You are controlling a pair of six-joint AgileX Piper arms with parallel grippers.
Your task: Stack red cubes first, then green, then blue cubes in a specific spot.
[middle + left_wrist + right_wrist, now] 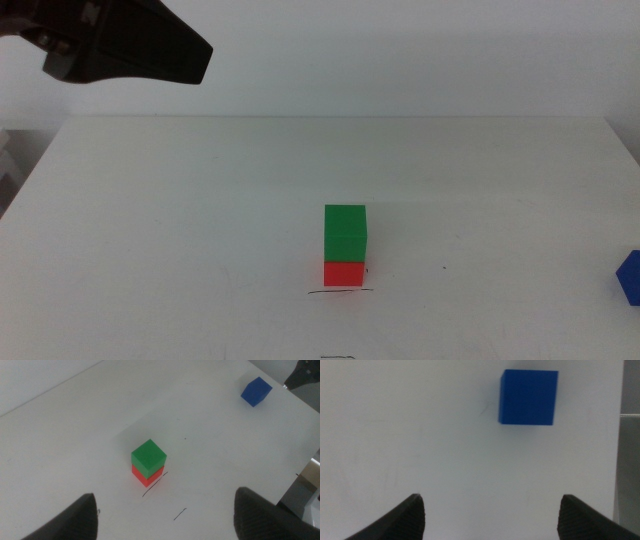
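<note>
- A plain white tabletop (180,230) is seen before a white wall; the green cube (345,233) sits on the red cube (343,273) at lower centre, just behind the black line (339,292).
- The blue cube (630,277) is cut by the right edge.
- The left claw (165,515) is held open high above the stack; the right claw (490,515) is open over the blue cube.
- An off-centre grasp could tilt the blue cube, and the stack could be knocked at placing.

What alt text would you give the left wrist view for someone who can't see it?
A green cube sits on a red cube beside a black line on a white table. A blue cube lies apart; the open left gripper frames the view.
</note>
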